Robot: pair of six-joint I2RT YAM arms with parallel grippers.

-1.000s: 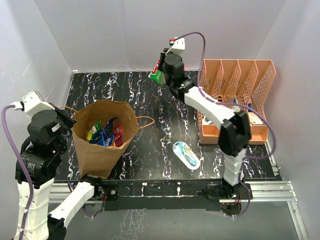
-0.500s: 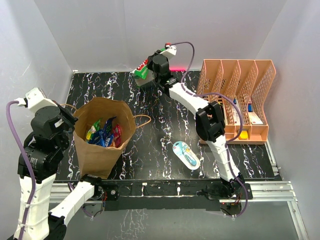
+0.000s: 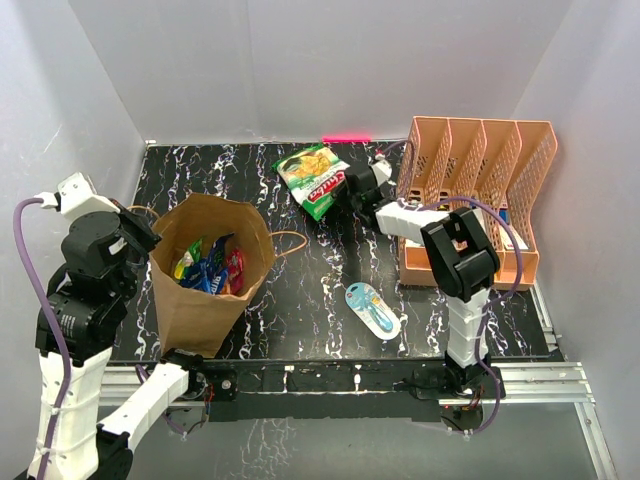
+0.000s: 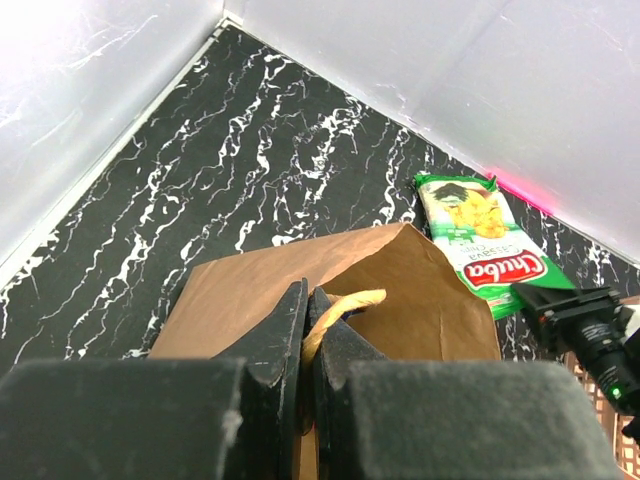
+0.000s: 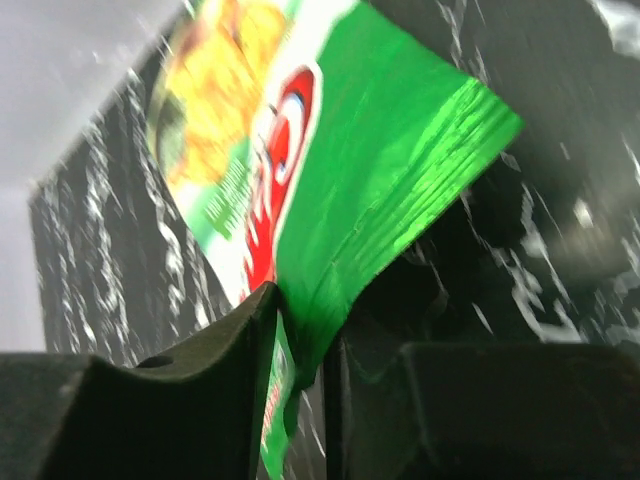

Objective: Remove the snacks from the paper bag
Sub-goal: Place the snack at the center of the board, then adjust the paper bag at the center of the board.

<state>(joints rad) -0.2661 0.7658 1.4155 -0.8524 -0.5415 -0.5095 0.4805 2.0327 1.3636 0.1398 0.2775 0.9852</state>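
The brown paper bag (image 3: 205,272) stands open at the left of the table with several snack packets (image 3: 208,265), blue, yellow-green and red, inside. My left gripper (image 3: 138,232) is shut on the bag's twisted paper handle (image 4: 340,305) at its left rim. The green chip bag (image 3: 313,178) with the red-white logo lies low over the table at the back centre. My right gripper (image 3: 345,192) is opening at its lower right edge. In the right wrist view the green foil (image 5: 350,190) is loose between the opening jaws. The chip bag also shows in the left wrist view (image 4: 480,243).
A peach mesh file organizer (image 3: 478,200) stands at the right, close to my right arm. A white-and-teal oval blister pack (image 3: 373,309) lies at the front centre. A loose bag handle (image 3: 292,240) sticks out right of the paper bag. White walls enclose the table.
My right gripper has come down from high at the back to low over the table with the chip bag, which now faces up. The left arm and paper bag have barely moved.
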